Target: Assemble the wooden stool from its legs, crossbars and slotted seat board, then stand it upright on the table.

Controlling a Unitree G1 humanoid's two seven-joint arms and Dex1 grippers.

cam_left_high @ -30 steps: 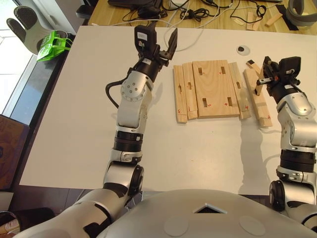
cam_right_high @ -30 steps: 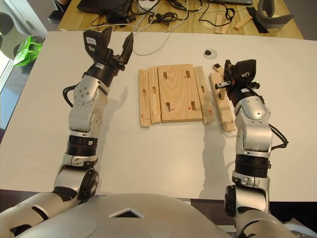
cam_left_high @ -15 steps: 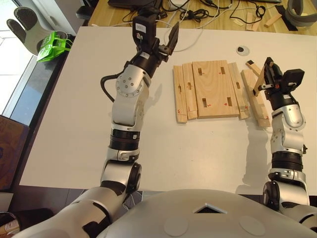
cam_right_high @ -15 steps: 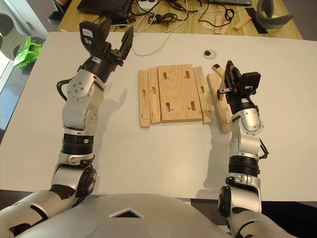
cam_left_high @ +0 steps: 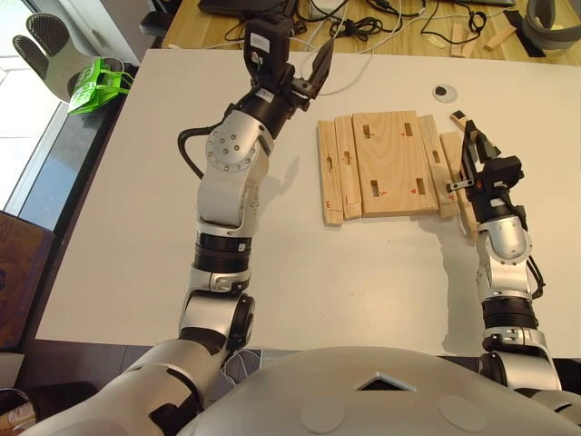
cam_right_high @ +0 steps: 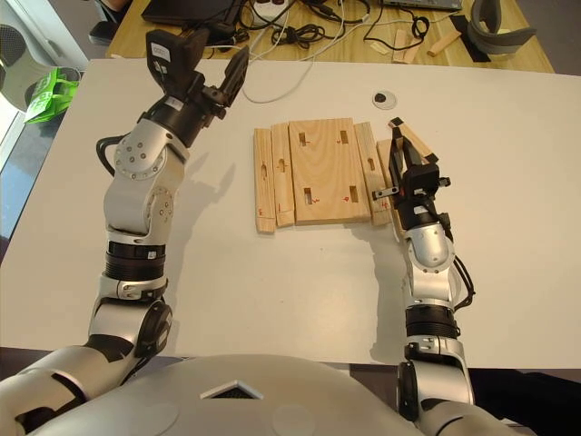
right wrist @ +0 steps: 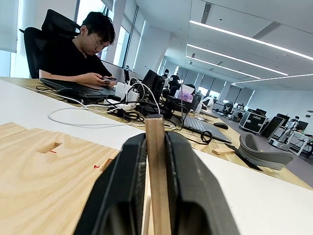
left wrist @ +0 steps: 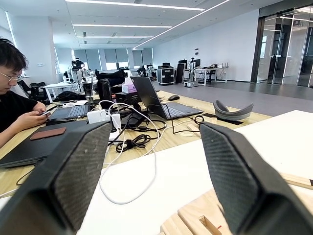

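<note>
on your left, the left gripper [cam_left_high: 295,62] hangs above the white table [cam_left_high: 136,227], near its far edge and well apart from the wood. its two black fingers [left wrist: 73,176] are spread wide with nothing between them. to the right of it you have two long pale wooden bars [cam_left_high: 339,171] lying flat side by side, against the left edge of the slotted seat board [cam_left_high: 395,150]. the board is a pale rectangular panel with four slots, also flat on the table. along its right edge lies a third long wooden bar [cam_left_high: 437,168], and just beside that are further pale wooden pieces [cam_left_high: 451,143], partly under your right arm. your right gripper [cam_left_high: 469,143] sits over these rightmost pieces, clamped on a thin pale wooden slat [right wrist: 156,176] that stands on edge between its fingers. you cannot tell whether the slat is off the table. beyond it, a small whitish round disc [cam_left_high: 444,90] with a dark spot rests on the table.
</note>
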